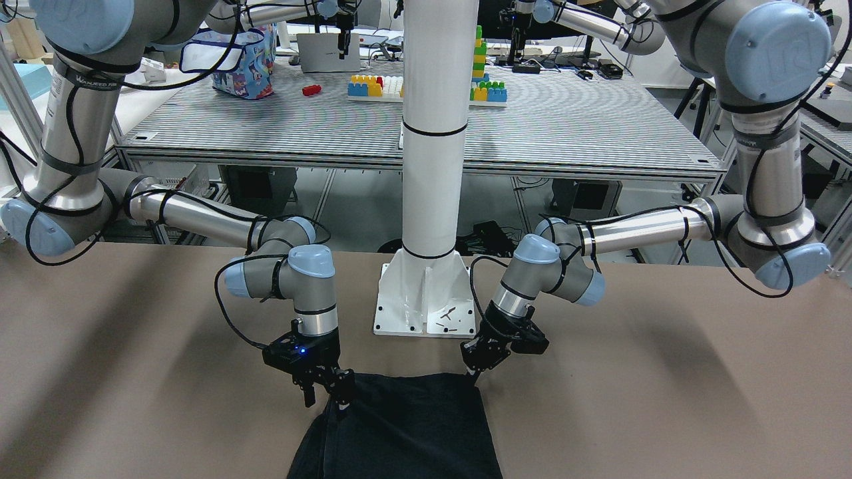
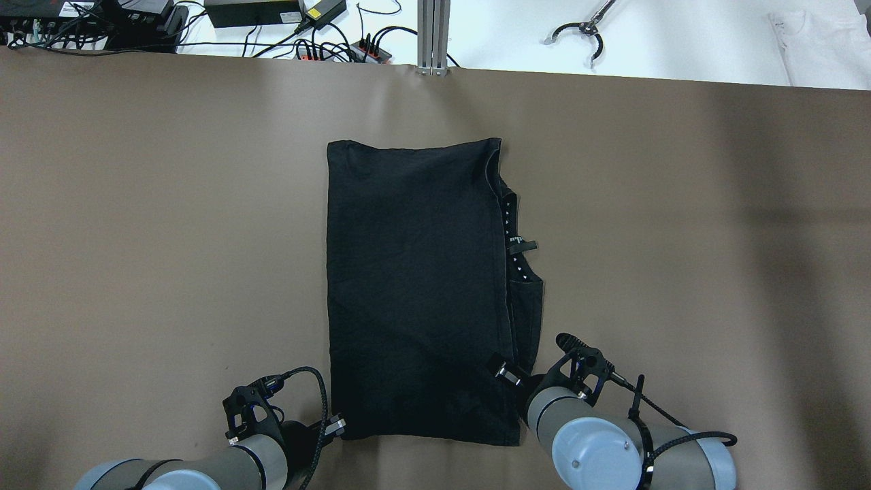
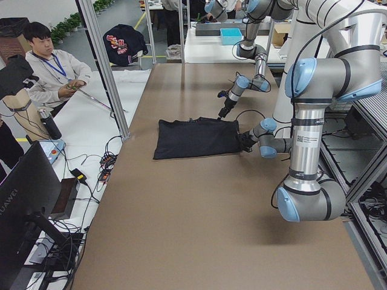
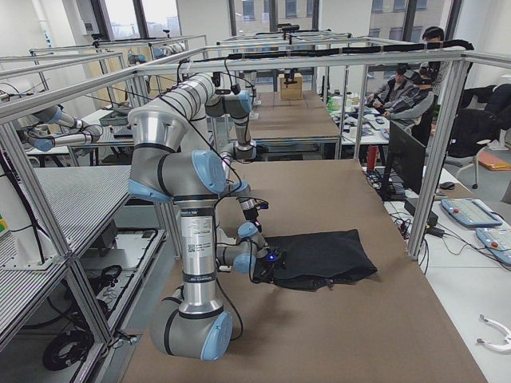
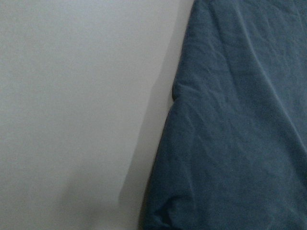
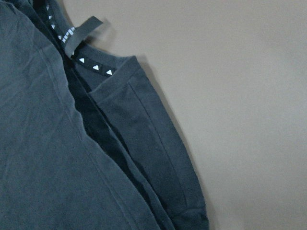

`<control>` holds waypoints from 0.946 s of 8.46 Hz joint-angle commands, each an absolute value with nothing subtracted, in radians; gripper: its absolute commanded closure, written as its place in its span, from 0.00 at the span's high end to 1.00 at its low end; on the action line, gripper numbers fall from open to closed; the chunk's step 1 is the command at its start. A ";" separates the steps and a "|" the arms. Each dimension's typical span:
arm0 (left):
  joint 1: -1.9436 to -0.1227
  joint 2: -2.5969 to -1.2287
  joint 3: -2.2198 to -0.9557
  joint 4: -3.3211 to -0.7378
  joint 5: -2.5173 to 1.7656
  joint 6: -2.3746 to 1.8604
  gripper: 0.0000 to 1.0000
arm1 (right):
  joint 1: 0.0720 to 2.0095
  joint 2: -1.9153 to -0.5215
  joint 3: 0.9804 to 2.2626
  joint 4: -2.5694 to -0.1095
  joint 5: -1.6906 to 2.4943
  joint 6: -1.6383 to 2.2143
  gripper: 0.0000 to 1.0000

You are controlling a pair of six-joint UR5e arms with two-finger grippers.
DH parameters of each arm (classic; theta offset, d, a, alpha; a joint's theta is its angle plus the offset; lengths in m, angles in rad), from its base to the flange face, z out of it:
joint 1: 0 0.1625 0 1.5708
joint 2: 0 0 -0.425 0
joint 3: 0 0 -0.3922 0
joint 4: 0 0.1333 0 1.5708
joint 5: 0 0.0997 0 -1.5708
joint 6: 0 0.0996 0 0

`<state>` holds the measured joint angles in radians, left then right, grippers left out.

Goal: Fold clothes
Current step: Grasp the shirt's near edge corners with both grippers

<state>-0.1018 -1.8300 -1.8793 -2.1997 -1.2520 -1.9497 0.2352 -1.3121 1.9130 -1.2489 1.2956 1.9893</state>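
**Inspector A:** Start with the largest item.

**Inspector B:** The brown tabletop (image 2: 136,238). At the robot's edge the white pillar (image 1: 432,133) rises from its base plate (image 1: 399,313), between the two arms. Behind it a rear table (image 1: 566,126) carries toy blocks (image 1: 373,86) and a patterned bag (image 1: 246,60), well apart from the work.

**Inspector A:** Where is the task item?

**Inspector B:** The black garment (image 2: 415,286) lies flat mid-tabletop, folded into a long rectangle. One short edge is near the base plate but not touching it. An under-layer juts out along the robot's right side.

**Inspector A:** And the grippers?

**Inspector B:** The right gripper (image 1: 326,394) is at the near right corner with its fingers spread. One finger is on the cloth edge and the other is off it, over bare tabletop. The left gripper (image 1: 474,372) is low at the near left corner. Its fingers are shut.

**Inspector A:** Anything in the way?

**Inspector B:** Only small details. A neck label (image 6: 79,36) sticks out past heart-printed tape (image 6: 96,64) on the exposed layer.
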 commanded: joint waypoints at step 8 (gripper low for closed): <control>-0.098 -1.830 -1.879 -2.200 -1.230 -1.950 0.00 | 0.169 -1.308 1.911 -1.264 1.204 2.048 0.00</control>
